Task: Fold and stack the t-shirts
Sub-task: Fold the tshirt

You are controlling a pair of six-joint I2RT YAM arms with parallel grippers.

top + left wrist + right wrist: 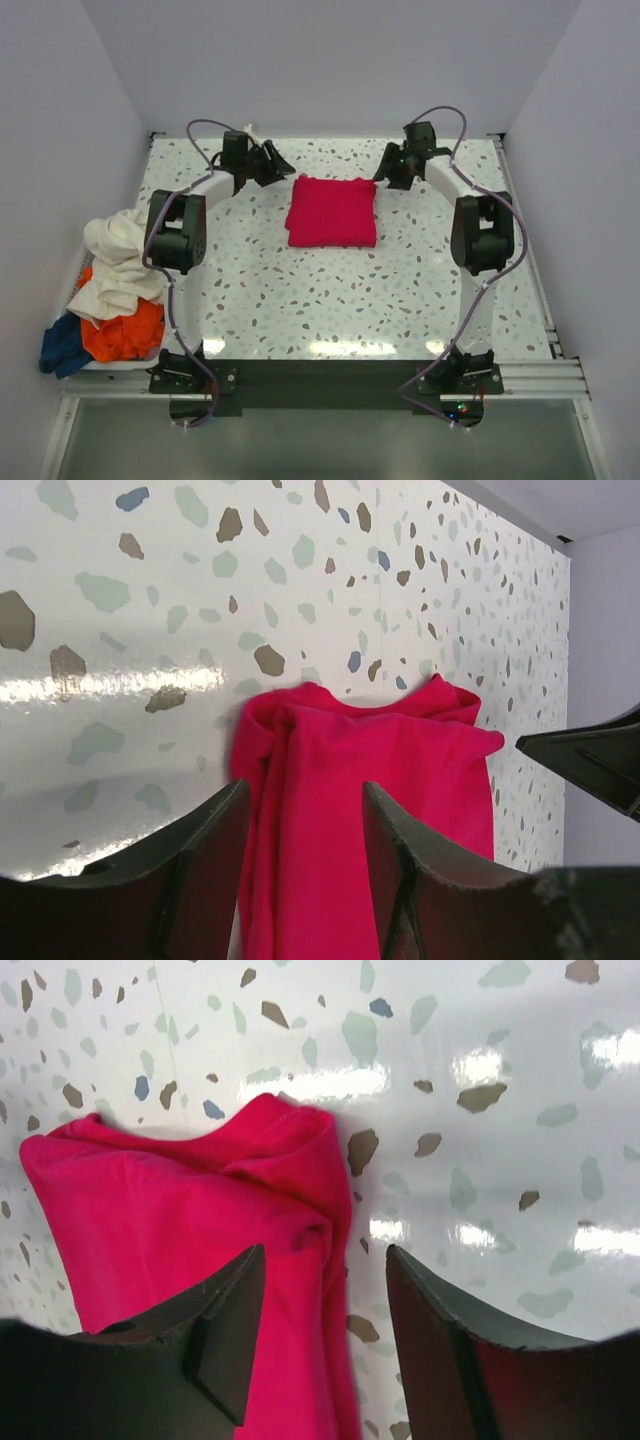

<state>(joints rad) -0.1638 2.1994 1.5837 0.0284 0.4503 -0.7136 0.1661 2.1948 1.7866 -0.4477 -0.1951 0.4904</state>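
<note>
The crimson red t-shirt (332, 211) lies folded into a neat rectangle in the middle of the far half of the table. My left gripper (272, 165) hovers just off its far left corner, open and empty. In the left wrist view the gripper (305, 790) has its jaws apart above the shirt's (400, 770) left edge. My right gripper (392, 170) hovers at the far right corner, open and empty. In the right wrist view it (325, 1255) straddles the shirt's (170, 1200) right edge. The cream white t-shirt (120, 255), orange t-shirt (128, 335) and dark blue t-shirt (62, 345) lie piled at the left.
The pile of unfolded shirts hangs over the table's (330, 300) left edge. White walls stand close on the left, right and far sides. The tip of the right gripper shows at the right edge of the left wrist view (590, 755).
</note>
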